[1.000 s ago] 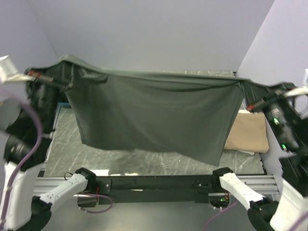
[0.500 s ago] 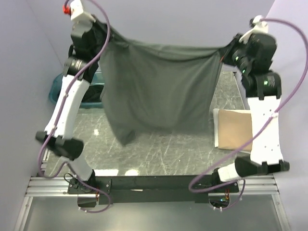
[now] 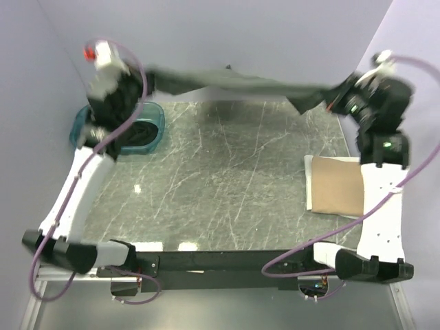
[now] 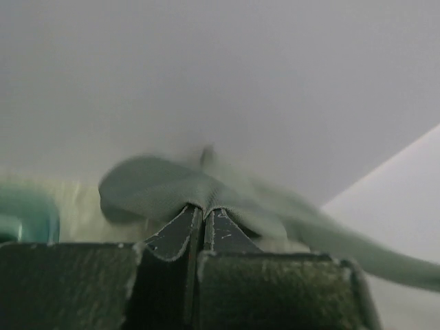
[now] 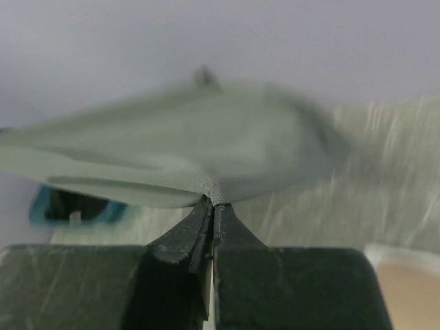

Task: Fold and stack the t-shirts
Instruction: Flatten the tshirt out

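Note:
A dark grey-olive t-shirt (image 3: 234, 81) is stretched in a blurred band above the table's far edge, held between both grippers. My left gripper (image 3: 146, 81) is shut on its left end, and the left wrist view shows the closed left gripper (image 4: 201, 210) pinching a fold of the grey-olive cloth (image 4: 158, 185). My right gripper (image 3: 332, 102) is shut on the right end; in the right wrist view the right gripper (image 5: 214, 203) clamps the hem of the cloth (image 5: 206, 151). A folded tan t-shirt (image 3: 337, 184) lies flat at the table's right side.
A teal plastic tub (image 3: 82, 124) sits at the far left with dark cloth (image 3: 134, 130) inside, just under the left arm. The marble table top (image 3: 220, 179) lies between the tub and the tan shirt. Grey walls close in at the back and both sides.
The shirt hung as a wide sheet over the table; both arms have swung it away, and it now streams almost flat along the far edge.

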Robot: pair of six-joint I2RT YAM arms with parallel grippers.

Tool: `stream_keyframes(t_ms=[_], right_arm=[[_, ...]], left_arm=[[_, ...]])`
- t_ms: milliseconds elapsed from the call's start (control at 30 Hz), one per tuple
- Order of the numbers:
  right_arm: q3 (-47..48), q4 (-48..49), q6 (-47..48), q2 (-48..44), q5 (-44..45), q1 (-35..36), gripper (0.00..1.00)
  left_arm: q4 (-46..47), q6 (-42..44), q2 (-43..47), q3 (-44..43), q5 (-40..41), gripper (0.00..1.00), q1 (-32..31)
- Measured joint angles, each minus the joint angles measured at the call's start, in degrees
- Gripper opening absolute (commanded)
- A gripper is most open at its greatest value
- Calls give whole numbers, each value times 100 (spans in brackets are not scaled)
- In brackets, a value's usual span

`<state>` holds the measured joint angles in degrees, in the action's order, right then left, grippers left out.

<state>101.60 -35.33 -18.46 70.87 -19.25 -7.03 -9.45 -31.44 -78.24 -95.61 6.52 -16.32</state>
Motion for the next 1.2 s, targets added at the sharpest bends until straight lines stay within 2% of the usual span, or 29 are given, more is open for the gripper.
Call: stream_keyframes(t_ms=[133, 267, 300, 333, 367, 400, 433, 467, 500, 533, 633, 767, 967, 1200], right_arm=[[-2269, 188, -153, -531, -304, 0, 0], [-4288, 15, -282, -695, -387, 0, 0], [-4706, -28, -280, -785, -393, 0, 0], [-5021, -127, -275, -887, -376, 0, 14], [-5316, -216, -313, -1036, -330, 0, 19], [-5539, -262, -315, -1187, -271, 2, 23], [-5790, -334, -367, -1403, -192, 2, 42], [-5932, -382, -413, -1541, -131, 0, 52], [-6065, -417, -474, -1705, -63, 0, 67], [-6129, -498, -533, -1814, 24, 2, 75], [-6131, -605, -627, -1996, 411, 0, 80], [-6054, -678, -730, -2186, 837, 0, 83], [-5956, -605, -695, -2339, 920, 127, 84], [-6063, -404, -820, -1915, 1252, 1250, 84]], left_arm=[[247, -455, 968, 2621, -98, 1, 0], [-13, -1012, 1222, 4868, -262, 2, -55], [-177, -1174, 1252, 5362, -227, 10, -114], [-341, -1279, 1303, 5672, -210, 22, -155], [-566, -1381, 1436, 6011, -188, 43, -203], [-813, -1456, 1620, 6242, -168, 75, -238], [-1064, -1576, 1884, 6426, -133, 92, -273], [-1314, -1705, 2166, 6507, -79, 99, -293], [-1506, -1845, 2441, 6516, -26, 100, -317], [-1598, -1939, 2706, 6513, 35, 100, -332], [-1904, -2199, 3440, 6428, 286, 99, -409], [-2271, -2406, 3877, 6196, 544, 99, -457], [-2293, -2498, 3624, 6098, 531, 99, -457], [-1941, -2500, 2583, 6279, 334, 99, -457]])
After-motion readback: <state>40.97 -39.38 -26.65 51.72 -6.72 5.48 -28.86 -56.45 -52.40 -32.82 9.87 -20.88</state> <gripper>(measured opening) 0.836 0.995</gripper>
